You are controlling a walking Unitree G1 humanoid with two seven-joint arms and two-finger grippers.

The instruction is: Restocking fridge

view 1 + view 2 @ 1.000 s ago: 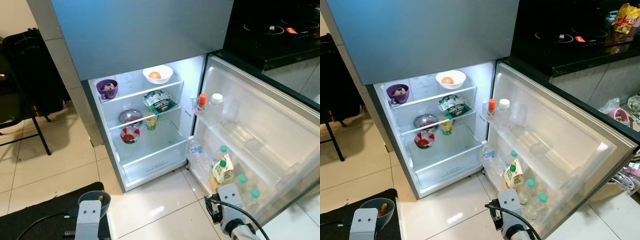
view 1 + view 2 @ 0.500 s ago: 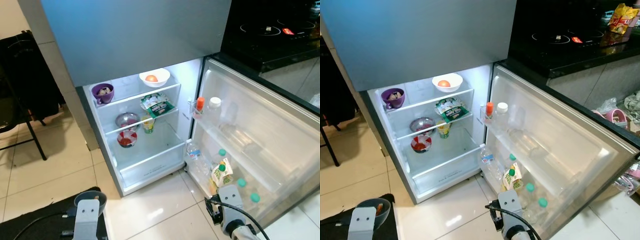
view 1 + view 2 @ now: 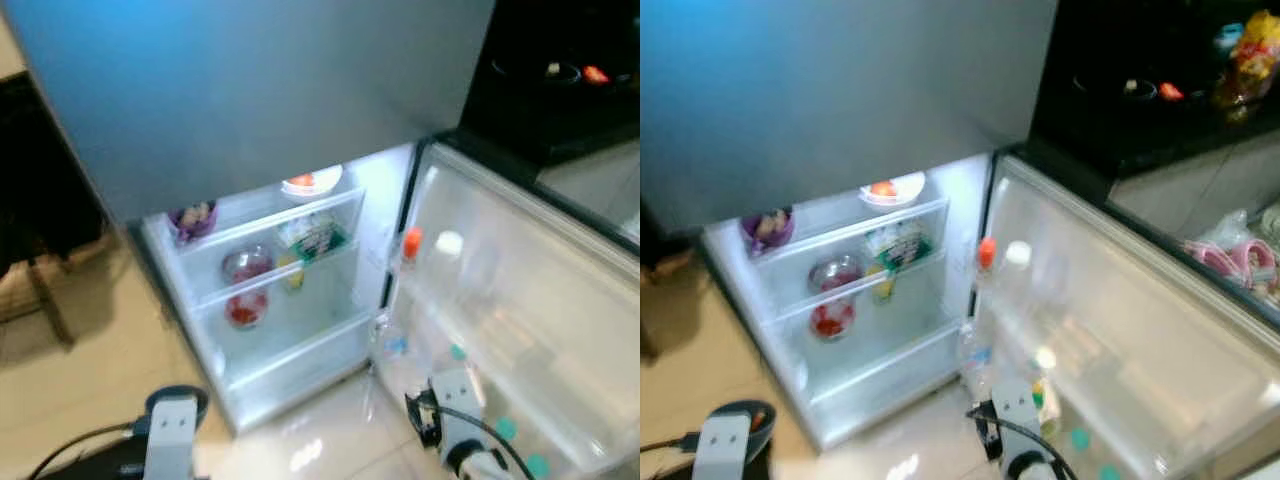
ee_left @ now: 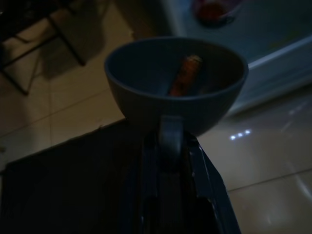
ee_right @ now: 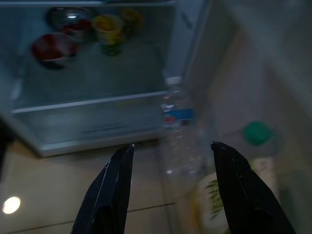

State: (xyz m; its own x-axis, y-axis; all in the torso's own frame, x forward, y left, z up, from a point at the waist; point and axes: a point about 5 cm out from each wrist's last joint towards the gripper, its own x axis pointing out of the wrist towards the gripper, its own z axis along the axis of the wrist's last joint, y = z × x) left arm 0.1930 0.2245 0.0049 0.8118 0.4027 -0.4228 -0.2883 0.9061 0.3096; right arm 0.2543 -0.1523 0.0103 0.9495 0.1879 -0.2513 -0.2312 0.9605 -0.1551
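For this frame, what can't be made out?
- Green packet on the fridge's middle shelf: label lost to motion blur, eye views.
- Orange item in the grey bowl held by the left gripper: too dark, left wrist view.
- Door-shelf bottles: blurred, partly behind the right gripper.

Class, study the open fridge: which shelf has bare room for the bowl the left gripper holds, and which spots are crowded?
The left gripper holds the blue bowl. The lowest shelf is bare right of the red bowl. The top shelf is bare between the purple cup and the white bowl. The middle shelf is bare left of the green packet.
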